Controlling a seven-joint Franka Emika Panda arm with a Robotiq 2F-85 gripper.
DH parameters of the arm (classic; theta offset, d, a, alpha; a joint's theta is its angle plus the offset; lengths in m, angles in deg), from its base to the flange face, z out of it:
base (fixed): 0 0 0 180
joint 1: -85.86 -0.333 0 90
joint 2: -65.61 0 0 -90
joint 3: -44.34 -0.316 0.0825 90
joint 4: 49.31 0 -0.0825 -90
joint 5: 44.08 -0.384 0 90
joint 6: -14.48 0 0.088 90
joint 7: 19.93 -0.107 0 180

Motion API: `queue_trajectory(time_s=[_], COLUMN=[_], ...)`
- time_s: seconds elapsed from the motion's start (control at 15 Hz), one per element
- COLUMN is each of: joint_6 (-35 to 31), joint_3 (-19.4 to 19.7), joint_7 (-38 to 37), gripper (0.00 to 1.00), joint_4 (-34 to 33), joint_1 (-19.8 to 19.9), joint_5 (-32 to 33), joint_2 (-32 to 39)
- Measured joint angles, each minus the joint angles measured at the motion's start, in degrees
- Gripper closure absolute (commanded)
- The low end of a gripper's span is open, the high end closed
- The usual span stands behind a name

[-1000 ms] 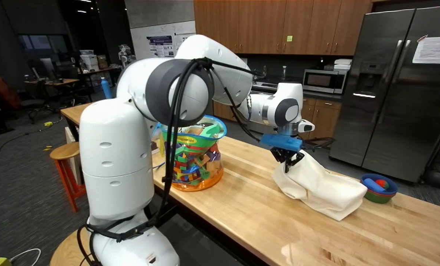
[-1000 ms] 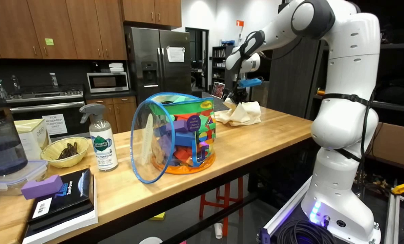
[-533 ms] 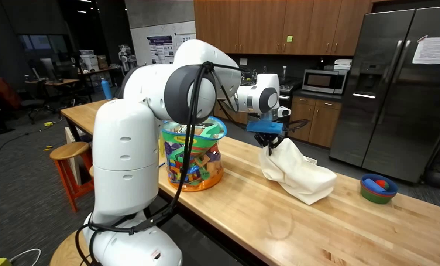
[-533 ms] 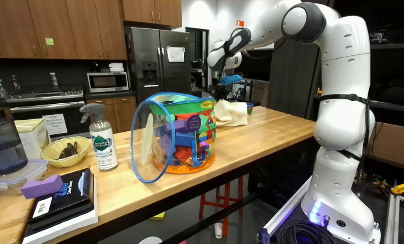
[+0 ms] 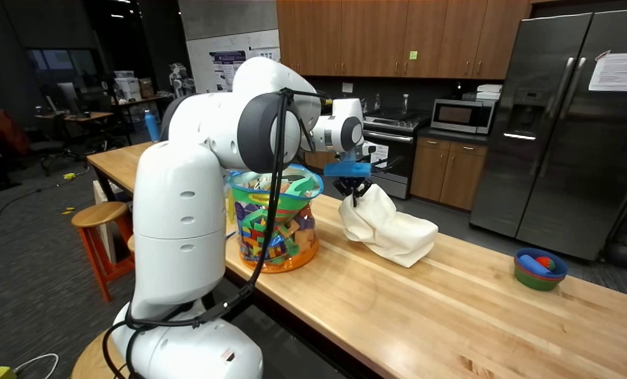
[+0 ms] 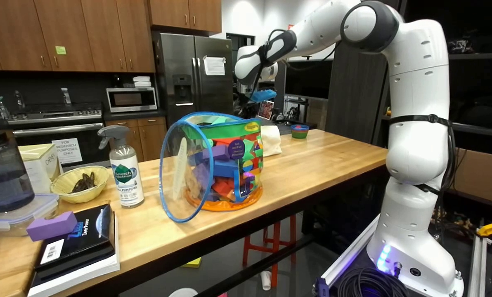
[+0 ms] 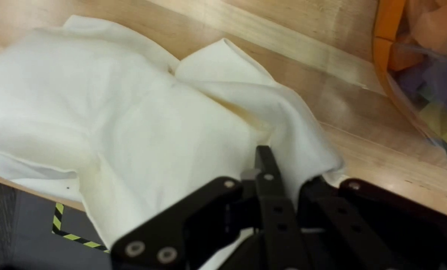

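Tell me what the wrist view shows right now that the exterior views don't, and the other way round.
Only the wrist view: yellow-and-black striped tape past the edge of the wooden table, and, up close, a fold of the white cloth running between the fingers of the tool.

Only the exterior views: the stacked bowls, the microwave and the refrigerator in both; also the spray bottle, plain in an exterior view.

Shared: the white cloth, the wooden table and the clear block bag, which the wrist view catches only in part.
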Motion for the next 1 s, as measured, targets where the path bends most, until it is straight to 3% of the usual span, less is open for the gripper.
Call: queue_trajectory(time_s=[0.4, 1.0], joint_6=[0.16, 0.19], joint_3=[-0.07, 1.91], joint_7=[-2.87, -11.98], gripper=[0.99, 0.99], joint_4=[6.77, 31.38], joint_1=[-0.33, 1.72], joint_5=[0.0, -0.7], joint_2=[-1.68, -12.45])
